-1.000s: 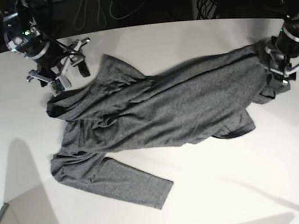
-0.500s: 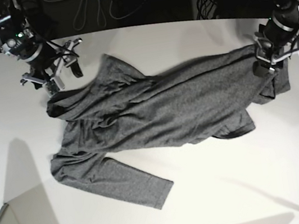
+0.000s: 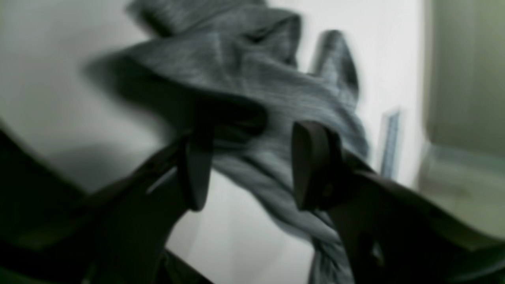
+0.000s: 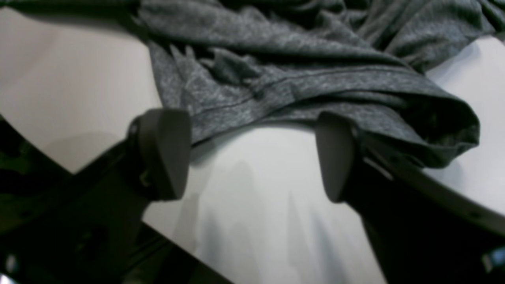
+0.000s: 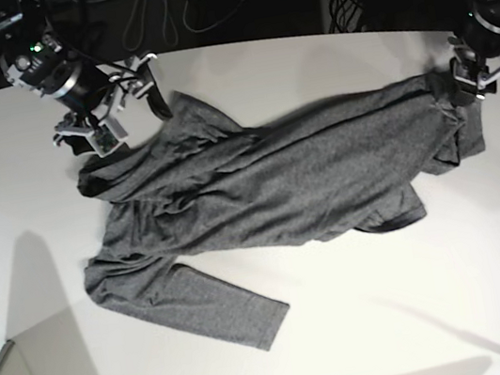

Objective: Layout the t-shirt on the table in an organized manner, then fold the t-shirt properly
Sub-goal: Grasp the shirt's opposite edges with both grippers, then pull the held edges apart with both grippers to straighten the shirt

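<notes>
Lying crumpled across the middle of the table (image 5: 348, 324), the t-shirt (image 5: 269, 184) is stretching from the far left corner toward the right edge in the base view, with one sleeve pointing toward the near side and ending well clear of the table's rim. The fabric is bunching in folds along its upper left part and is doubling under itself at the right end.

The right gripper (image 5: 111, 103) is hovering at the shirt's upper left corner. In the right wrist view, the right gripper (image 4: 252, 154) is standing with its fingers (image 4: 163, 152) spread wide, bare white tabletop showing between them; the hemmed edge of the shirt (image 4: 300, 79) is lying just beyond the fingertips, and nothing is being pinched.

The left gripper (image 5: 464, 77) is sitting at the shirt's far right end, above the corner of the cloth. In the left wrist view, which is blurring heavily, the left gripper (image 3: 248, 165) is showing its fingers (image 3: 311, 165) held partly apart, with the grey fabric (image 3: 256, 90) lying on the table below and beyond them. Cloth is visible through the gap, but the pads are not clamping it.
</notes>
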You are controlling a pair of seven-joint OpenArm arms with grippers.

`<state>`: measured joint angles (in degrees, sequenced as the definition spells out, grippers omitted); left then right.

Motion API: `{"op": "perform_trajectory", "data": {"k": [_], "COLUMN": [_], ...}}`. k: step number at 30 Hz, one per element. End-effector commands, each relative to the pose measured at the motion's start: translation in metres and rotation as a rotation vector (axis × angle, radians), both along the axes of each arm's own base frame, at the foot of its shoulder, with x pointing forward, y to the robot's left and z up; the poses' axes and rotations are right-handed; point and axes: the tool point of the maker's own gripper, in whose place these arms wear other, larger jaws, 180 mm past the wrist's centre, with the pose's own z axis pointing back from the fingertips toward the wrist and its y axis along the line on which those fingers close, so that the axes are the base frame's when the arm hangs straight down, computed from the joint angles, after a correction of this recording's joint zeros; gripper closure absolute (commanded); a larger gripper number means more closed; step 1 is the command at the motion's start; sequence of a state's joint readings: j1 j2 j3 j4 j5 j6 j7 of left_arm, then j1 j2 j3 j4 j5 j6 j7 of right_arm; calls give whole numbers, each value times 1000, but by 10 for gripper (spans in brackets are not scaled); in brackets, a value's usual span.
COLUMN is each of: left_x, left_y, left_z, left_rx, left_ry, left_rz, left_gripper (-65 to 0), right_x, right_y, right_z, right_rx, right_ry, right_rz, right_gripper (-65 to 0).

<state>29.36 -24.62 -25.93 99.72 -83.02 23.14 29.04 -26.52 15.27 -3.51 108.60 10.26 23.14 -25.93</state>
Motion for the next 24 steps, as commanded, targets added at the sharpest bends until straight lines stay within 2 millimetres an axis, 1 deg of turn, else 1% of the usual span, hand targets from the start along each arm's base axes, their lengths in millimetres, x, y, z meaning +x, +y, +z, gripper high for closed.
{"op": "perform_trajectory", "data": {"k": [1, 3, 7, 9, 11, 12, 14, 15, 18, 22, 24], "left_x": [8, 11, 29, 36, 44, 47, 52, 52, 50, 53, 62], "left_y": [-1, -2, -6, -13, -22, -28, -31, -31, -31, -31, -20], "left_z": [7, -3, -14, -18, -19, -22, -29, -36, -45, -41, -36], "left_rx": [-31, -48, -78, -92, -104, -122, -150, -164, -184, -180, -177], "left_ry": [-18, -4, 0, 3, -6, -6, -3, 8, 27, 9, -13], "left_rz": [-9, 0, 2, -11, -25, -25, -3, 13, 35, 40, 71], "left_gripper": [-316, -316, -316, -316, -316, -316, -316, -316, -316, -316, -316], "right_x": [6, 5, 5, 3, 0, 5, 6, 5, 1, -1, -1], "right_y": [0, 4, 12, 16, 19, 21, 24, 26, 34, 36, 34], "right_z": [9, 5, -6, -13, -18, -17, -20, -22, -26, -28, -29], "right_rx": [9, 12, 17, 21, 22, 13, -32, -63, -113, -127, -128], "right_ry": [-38, -25, 0, 18, 34, 23, 11, 6, -1, 2, 4], "right_rz": [3, 15, 38, 49, 58, 66, 96, 113, 151, 158, 155], "right_gripper": [-522, -526, -526, -526, -526, -526, -526, -526, -526, -526, -526]}}
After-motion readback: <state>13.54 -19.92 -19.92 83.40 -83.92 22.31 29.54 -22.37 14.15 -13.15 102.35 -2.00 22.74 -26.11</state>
